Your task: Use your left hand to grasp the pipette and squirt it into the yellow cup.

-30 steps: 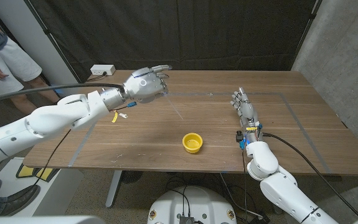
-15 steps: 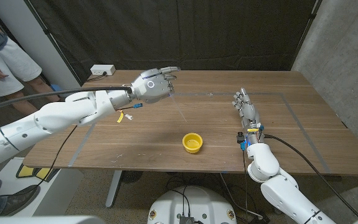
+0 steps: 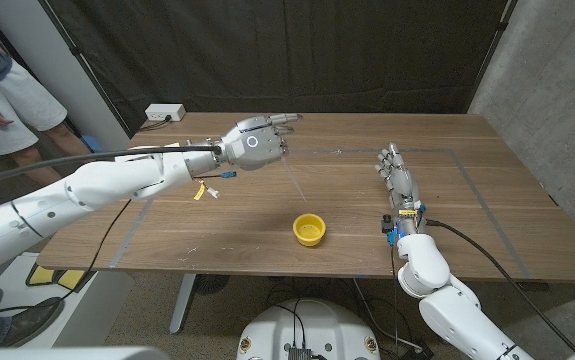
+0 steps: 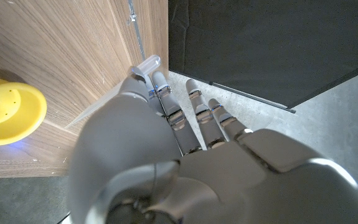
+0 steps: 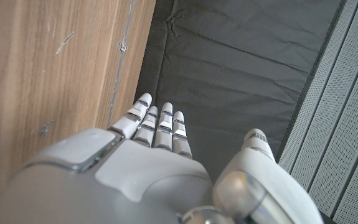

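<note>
Black curtains are hanging behind the table (image 3: 467, 200). Up and back from the yellow cup (image 3: 309, 229), the left hand (image 3: 255, 143) is pinching the pipette (image 3: 289, 176). Squeezing now could spill outside it. The right hand (image 3: 397, 178) is waiting empty, fingers straight.

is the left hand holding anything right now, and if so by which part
Yes: the left hand holds the clear pipette by its bulb end, the thin stem slanting down toward the yellow cup. The right hand holds nothing.

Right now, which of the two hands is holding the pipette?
The left hand, raised over the table's far side, grips the clear pipette. The right hand holds nothing, fingers straight.
</note>
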